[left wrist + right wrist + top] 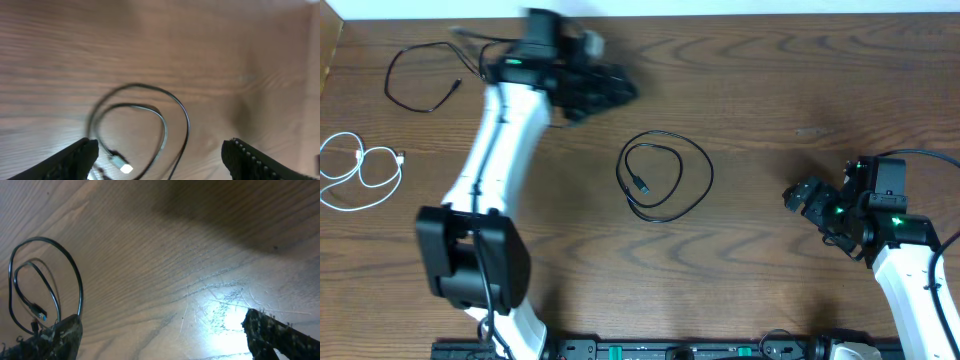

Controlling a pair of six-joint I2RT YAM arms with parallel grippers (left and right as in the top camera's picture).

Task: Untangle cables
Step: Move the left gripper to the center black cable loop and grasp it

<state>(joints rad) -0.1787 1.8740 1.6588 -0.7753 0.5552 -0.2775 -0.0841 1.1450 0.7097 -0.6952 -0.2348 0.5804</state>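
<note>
Curling on woodgrain table (770, 80), thin black cable (660, 134).

Bare table (760, 110) lies open between the coiled black cable (640, 186) at the middle and the right gripper (798, 196), whereas the left arm (500, 140) slants across the left side, standing between that coil and the white cable (364, 160) and second black cable (418, 110).
</note>
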